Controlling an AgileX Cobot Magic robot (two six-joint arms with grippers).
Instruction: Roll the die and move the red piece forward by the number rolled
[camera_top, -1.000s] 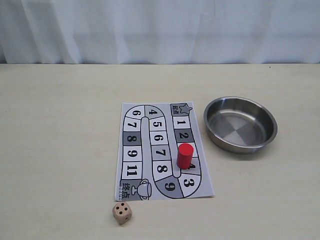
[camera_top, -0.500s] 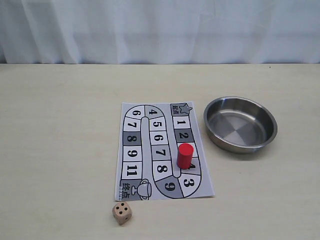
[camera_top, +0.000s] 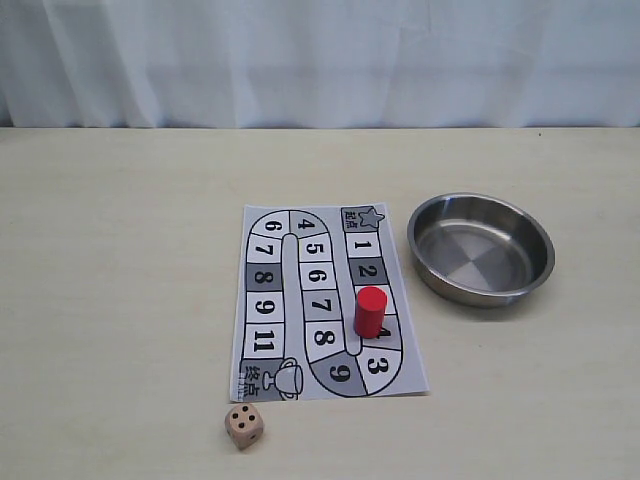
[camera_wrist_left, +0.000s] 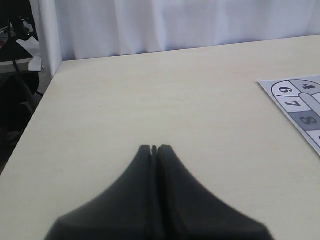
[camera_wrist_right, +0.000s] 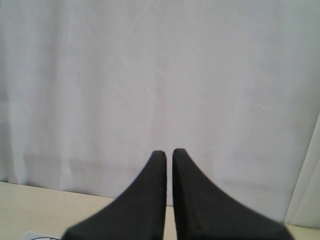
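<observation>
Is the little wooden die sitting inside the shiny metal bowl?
No, the tan wooden die lies on the table, apart from the round steel bowl.

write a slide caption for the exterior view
Red piece upright on the numbered board, die off its near edge, steel bowl at right.

Lab setup, white curtain, pale table

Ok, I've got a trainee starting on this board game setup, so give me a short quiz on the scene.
1. What does the metal bowl hold?
2. True or false: the die lies in the metal bowl.
3. The red piece stands: A) upright on the board, B) on top of the die, C) in the metal bowl.
Key: 1 nothing; 2 false, it lies on the table; 3 A.
</observation>
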